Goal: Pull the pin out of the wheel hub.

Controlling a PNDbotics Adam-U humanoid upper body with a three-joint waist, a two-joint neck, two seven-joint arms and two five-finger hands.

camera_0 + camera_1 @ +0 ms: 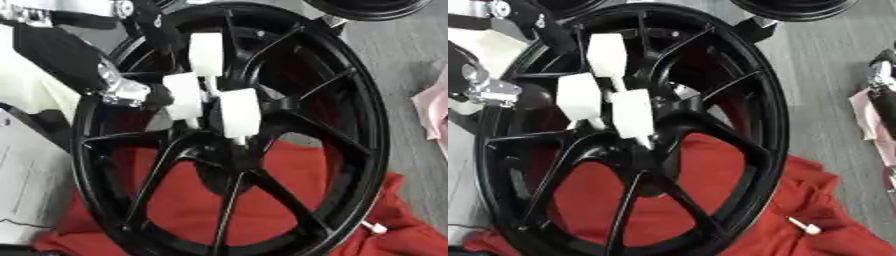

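White-padded fingers (238,112) of our left hand (206,90) cluster at the centre of the black spoked wheel hub (350,100) standing over a red cloth (188,200), apparently closing on the pin, which we cannot see and judge stiff, best pulled straight.

The left hand (188,95) covers the centre of the wheel hub (350,100), so whether a pin sits there cannot be told, nor whether the white fingertips (239,112) pinch anything. The hub's lower rim is cut off by the bottom edge. The red cloth (833,200) runs under the hub and out of view. A small white thing (805,226) lies on it, too small to identify. A second black wheel (798,7) is cut by the top edge.
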